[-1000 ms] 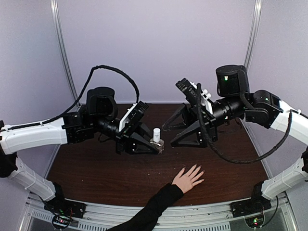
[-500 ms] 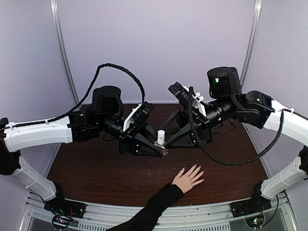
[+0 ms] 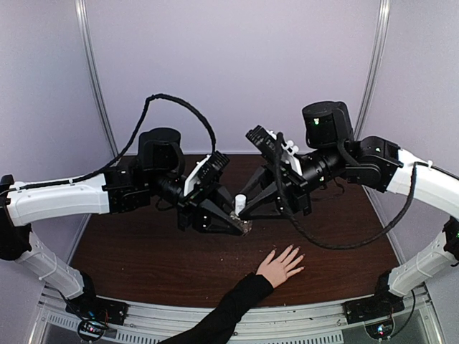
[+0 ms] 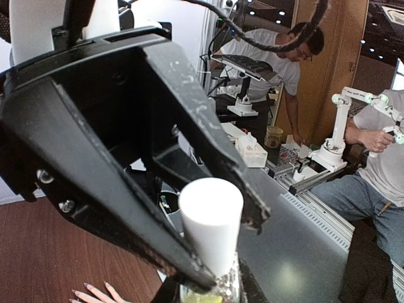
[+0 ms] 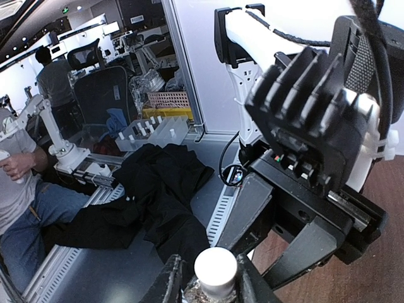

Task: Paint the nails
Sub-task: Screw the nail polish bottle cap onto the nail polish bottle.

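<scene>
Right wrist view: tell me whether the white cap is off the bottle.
No, the white cap sits on top of the bottle.

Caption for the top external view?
The left end effector holds a small bottle; right end effector straddles its white cap; a hand lies flat nearby.

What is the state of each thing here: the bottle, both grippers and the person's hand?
bottle: cap on, held.
left gripper: shut on bottle.
right gripper: jaws either side of the cap, grip unclear.
hand: flat on table, fingers spread.
</scene>
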`<state>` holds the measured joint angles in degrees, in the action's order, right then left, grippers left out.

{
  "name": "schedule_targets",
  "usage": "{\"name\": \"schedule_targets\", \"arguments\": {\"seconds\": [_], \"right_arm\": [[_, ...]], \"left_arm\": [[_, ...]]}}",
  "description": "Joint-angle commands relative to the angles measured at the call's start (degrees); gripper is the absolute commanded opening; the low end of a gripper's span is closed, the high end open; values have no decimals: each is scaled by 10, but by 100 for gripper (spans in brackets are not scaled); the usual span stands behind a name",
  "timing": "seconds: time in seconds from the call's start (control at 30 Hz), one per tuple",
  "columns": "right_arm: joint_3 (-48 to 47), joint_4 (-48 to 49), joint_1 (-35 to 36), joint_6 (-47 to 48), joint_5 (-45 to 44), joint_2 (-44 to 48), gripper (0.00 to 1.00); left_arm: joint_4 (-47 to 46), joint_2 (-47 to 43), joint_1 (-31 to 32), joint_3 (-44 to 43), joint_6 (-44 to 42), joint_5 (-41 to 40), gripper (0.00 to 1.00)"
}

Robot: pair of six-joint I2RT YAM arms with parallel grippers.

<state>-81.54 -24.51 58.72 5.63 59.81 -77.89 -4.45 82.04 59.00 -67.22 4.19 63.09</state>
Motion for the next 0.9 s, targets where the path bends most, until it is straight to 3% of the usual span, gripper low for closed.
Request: {"name": "schedule_targets", "arguments": {"seconds": [0.0, 0.33, 0.87], "right_arm": [[-12, 4, 4, 8, 11, -1, 23], [-14, -37, 7, 35, -25, 0, 16], [-17, -80, 9, 45, -154, -23, 15]], "left_arm": [[-35, -4, 2, -12, 6, 1, 0], [-39, -29, 1, 5, 2, -75, 0], [-19, -86, -6, 28, -23, -354, 0]]}}
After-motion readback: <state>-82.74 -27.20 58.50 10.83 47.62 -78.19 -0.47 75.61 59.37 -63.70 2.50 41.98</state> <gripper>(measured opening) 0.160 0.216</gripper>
